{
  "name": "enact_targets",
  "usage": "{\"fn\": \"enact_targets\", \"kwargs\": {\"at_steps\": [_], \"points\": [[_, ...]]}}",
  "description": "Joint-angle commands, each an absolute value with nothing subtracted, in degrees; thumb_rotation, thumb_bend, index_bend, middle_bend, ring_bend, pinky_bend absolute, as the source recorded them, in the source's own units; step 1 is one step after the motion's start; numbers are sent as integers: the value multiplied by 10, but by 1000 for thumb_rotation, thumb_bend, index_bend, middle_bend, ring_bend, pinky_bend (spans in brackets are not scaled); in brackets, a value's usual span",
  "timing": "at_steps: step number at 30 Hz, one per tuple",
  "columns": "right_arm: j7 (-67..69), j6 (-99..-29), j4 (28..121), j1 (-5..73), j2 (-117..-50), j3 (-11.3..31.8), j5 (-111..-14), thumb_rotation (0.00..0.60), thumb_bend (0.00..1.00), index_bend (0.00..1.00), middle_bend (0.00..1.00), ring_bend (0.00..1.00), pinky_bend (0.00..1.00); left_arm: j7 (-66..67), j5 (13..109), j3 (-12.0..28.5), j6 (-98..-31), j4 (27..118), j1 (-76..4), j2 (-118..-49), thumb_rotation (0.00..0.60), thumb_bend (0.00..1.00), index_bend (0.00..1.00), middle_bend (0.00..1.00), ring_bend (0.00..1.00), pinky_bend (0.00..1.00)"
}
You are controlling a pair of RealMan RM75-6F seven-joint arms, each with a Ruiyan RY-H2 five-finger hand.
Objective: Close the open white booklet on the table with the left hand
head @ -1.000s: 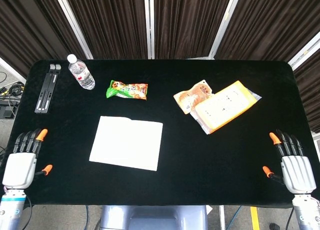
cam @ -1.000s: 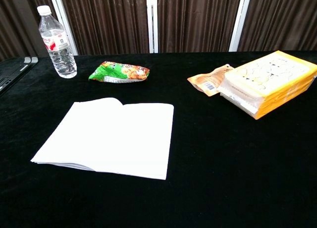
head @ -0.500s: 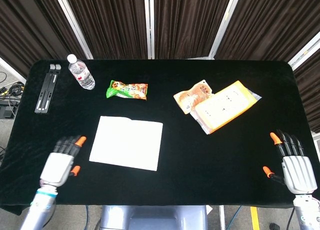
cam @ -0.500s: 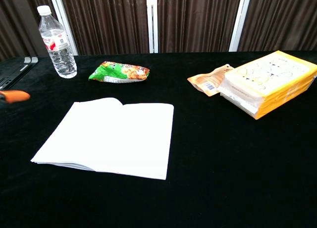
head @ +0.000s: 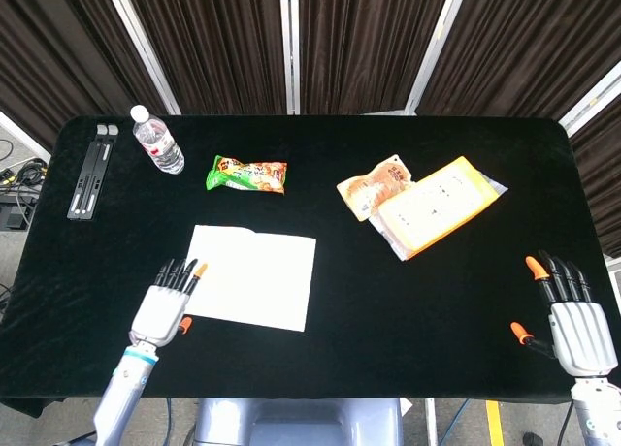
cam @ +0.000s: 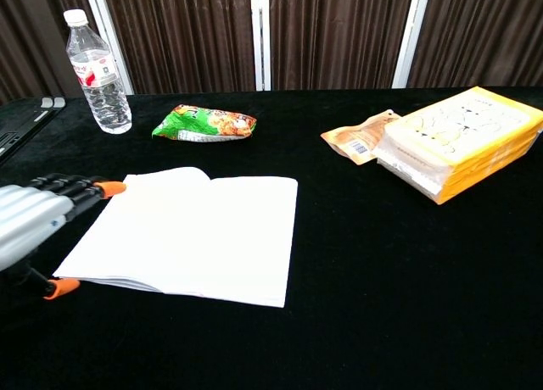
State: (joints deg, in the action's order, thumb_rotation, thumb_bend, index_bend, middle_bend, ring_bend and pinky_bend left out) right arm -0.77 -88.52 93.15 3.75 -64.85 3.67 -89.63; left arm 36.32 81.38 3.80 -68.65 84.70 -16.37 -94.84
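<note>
Both hands empty, fingers extended; left hand (head: 163, 305) at white booklet (head: 254, 277) left edge.

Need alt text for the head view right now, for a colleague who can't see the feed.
The left hand, fingers extended, sits at the left edge of the open white booklet on a black table. The right hand rests open near the right edge. Behind lie a water bottle, a green snack bag and yellow packets.

Both hands, left hand (head: 162, 310) and right hand (head: 577, 332), have silver-white palms and black fingers (head: 176, 272) (orange-tipped).
</note>
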Motion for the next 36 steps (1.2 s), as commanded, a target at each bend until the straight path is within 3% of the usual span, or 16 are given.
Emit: {"fn": "enact_targets", "kwargs": {"at_steps": [1, 26, 36], "points": [[-4, -887, 933, 37, -647, 38, -897, 600, 77, 0, 0, 0, 0, 380, 806, 42, -678, 834, -174, -962, 600, 247, 0, 0, 0, 0], [0, -888, 936, 36, -644, 37, -899, 600, 76, 0, 0, 0, 0, 392, 777, 28, -682, 808, -192, -982, 600, 267, 0, 0, 0, 0], [2, -887, 937, 36, -644, 36, -899, 600, 77, 0, 0, 0, 0, 392, 778, 28, -691, 794, -198, -989, 600, 572, 0, 0, 0, 0]]}}
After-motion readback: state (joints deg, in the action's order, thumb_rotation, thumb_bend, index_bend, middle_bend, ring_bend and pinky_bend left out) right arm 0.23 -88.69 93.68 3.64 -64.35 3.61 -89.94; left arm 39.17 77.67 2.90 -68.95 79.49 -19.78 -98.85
